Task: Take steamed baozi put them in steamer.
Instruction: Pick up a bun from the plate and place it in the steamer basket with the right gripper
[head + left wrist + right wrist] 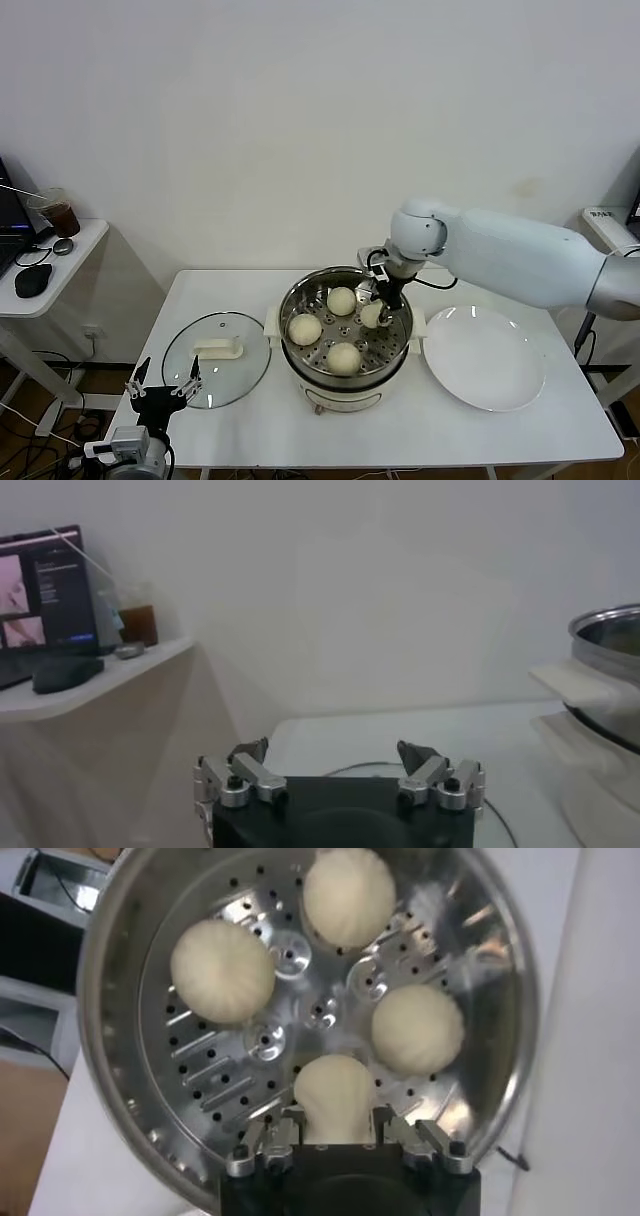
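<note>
- Setting: a robotics test room or lab arranged as a mock kitchen, not a home.
- Evidence, walls: bare white wall behind a plain white worktop (250, 420), with no cabinets.
- Evidence, kitchen props: an electric steamer (345, 375), a glass lid (216, 358) and a white plate (484, 358) laid out in a row around the right tool (378, 303).
- Evidence, office gear: beyond the left tool (163, 386), a side desk (60, 262) carries a monitor (40, 595), a mouse (33, 279) and a cup of dark drink (58, 211).
- Evidence, floor: loose cables (45, 425) run beneath that desk.
</note>
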Robot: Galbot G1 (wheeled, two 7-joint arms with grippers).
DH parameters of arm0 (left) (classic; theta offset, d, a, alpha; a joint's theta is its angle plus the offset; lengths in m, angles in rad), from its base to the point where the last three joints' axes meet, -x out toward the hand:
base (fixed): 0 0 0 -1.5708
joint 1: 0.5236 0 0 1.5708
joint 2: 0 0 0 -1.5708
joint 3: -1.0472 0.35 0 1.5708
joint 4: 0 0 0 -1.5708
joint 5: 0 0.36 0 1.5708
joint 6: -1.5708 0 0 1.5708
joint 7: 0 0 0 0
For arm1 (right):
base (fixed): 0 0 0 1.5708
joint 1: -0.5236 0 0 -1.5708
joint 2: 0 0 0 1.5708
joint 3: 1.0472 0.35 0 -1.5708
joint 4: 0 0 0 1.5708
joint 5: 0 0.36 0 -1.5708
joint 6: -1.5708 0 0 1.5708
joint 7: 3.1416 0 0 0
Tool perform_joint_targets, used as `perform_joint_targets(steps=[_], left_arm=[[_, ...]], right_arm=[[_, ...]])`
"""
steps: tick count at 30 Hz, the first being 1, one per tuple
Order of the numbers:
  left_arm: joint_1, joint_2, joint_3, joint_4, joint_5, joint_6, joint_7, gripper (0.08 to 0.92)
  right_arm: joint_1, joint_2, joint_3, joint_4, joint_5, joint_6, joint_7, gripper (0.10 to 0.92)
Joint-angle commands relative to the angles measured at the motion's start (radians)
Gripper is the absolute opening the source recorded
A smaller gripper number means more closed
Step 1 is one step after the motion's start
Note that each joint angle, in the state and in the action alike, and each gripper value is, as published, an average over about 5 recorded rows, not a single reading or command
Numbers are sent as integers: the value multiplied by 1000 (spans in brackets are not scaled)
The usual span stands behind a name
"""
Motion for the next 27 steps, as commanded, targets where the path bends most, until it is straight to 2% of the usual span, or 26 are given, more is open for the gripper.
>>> perform_joint_targets(steps=[1, 4, 12, 16, 22, 27], left_arm=[[0, 0, 0, 4, 0, 1, 1, 823], [0, 0, 0, 4, 0, 1, 1, 823], [1, -2, -2, 0, 1, 1, 2, 823], [5, -5, -4, -7, 3, 1, 2, 823], [18, -10, -10, -19, 5, 1, 5, 823], [24, -20, -16, -26, -4, -3, 5, 823]], right_arm=[[-41, 10, 8, -11, -32, -4, 11, 435], [-37, 6, 8, -6, -29, -1, 11, 480], [-11, -34, 48, 14, -18, 8, -4, 713], [-2, -81, 108, 29, -21, 30, -25, 802], [-26, -169, 290, 51, 4, 73, -22, 822], [-113, -273, 504, 70, 159, 115, 136, 823]])
